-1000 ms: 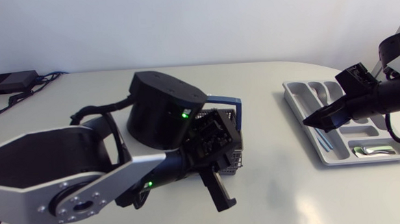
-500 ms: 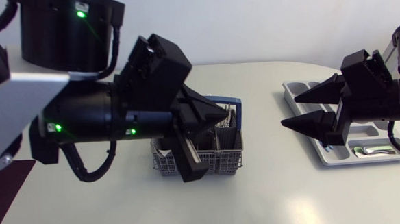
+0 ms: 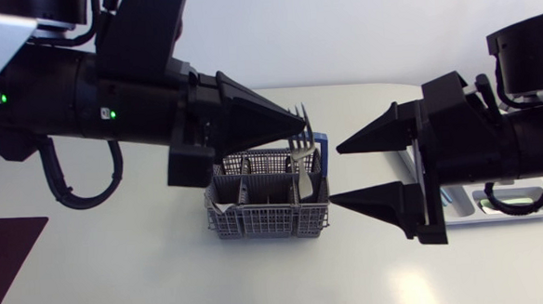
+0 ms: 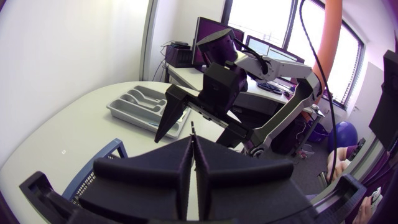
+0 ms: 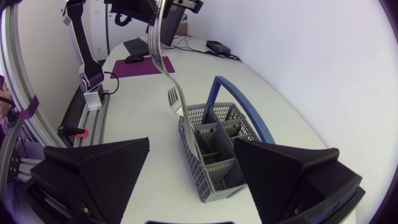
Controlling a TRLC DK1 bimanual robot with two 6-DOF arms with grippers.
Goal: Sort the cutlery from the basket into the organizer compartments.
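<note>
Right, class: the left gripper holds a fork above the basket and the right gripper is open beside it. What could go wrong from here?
1. The matte black left gripper pinches the silver metal fork by its tine end alone, handle hanging; it could swing or slip back into the grey mesh basket.
2. The open right gripper is close to the basket's blue handle; closing in, it may strike it.

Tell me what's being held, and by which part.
A fork, pinched by the left gripper at its tine end, handle hanging over the basket. The right gripper is open, empty.
</note>
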